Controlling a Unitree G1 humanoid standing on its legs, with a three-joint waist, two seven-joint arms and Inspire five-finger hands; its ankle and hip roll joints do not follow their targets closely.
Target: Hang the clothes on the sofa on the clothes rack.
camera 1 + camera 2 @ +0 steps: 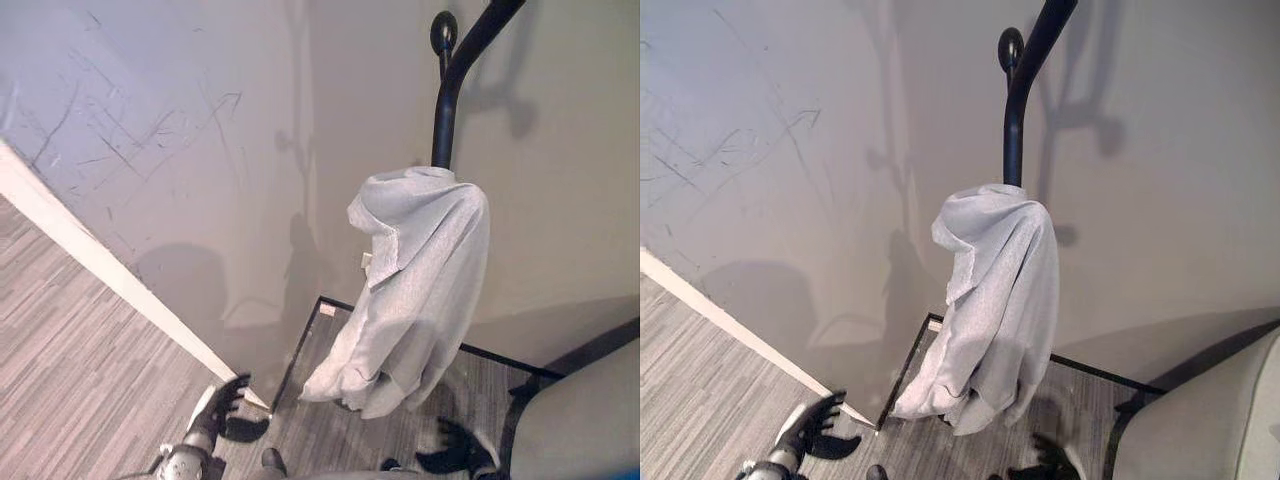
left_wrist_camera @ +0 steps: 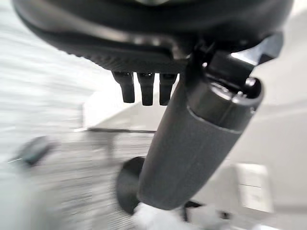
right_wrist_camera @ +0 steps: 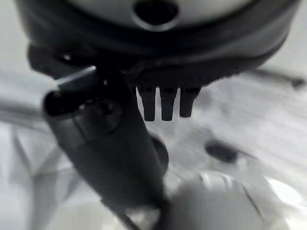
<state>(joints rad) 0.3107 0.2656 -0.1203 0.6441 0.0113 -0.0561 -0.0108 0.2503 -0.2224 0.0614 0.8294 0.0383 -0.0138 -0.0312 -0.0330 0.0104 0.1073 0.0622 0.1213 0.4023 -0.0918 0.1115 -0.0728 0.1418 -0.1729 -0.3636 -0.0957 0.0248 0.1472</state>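
My left hand (image 1: 222,402) hangs low beside the wall's white skirting board (image 1: 110,270), fingers spread loose and holding nothing. My right hand (image 1: 462,447) sits low near the grey upholstered sofa corner (image 1: 580,420), fingers likewise relaxed and empty; both wrist views show straight fingers past the thumb.

The light grey hooded sweatshirt (image 1: 410,290) is draped by its hood over a peg of the black metal clothes rack (image 1: 452,85), clear of both hands, its hem hanging just above the grey wood-pattern floor (image 1: 70,330).

My worry: the garment seems caught only by the hood's fabric, bunched to one side, so I judge it could slide off if either arm brushes it while withdrawing, or if I nudge the rack's post. I cannot tell how deep the peg sits in the hood.

For room, the left hand is hemmed by the skirting and the scuffed pale wall (image 1: 180,130); the right by the sofa. Between them lies the room's black-edged floor corner, with open floor toward me.
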